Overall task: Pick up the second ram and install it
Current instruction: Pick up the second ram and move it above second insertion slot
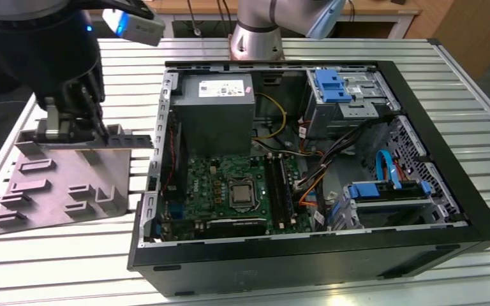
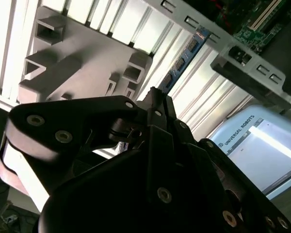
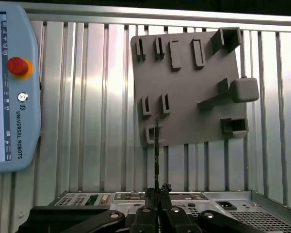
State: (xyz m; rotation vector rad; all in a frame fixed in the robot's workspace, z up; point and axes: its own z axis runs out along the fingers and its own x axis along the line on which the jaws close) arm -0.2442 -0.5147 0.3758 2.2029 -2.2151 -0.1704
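Note:
My gripper (image 1: 62, 131) is shut on the second ram (image 1: 134, 141), a slim dark stick held level over the back edge of the grey holder tray (image 1: 66, 185), on the exterior view's left. In the second wrist view the fingers (image 2: 157, 109) pinch the ram (image 2: 184, 57) near its middle, whose blue-green board reaches out toward the case wall. The first wrist view sees the ram (image 3: 156, 145) edge-on as a thin dark line rising from the gripper (image 3: 157, 188) across the tray (image 3: 194, 92).
The open black computer case (image 1: 449, 191) lies on the exterior view's right, with the green motherboard (image 1: 219, 185) and its black slots (image 1: 281, 188) inside. A teach pendant (image 3: 12, 97) rests on the slatted metal table (image 1: 466, 83). A second robot base (image 1: 258, 38) stands behind the case.

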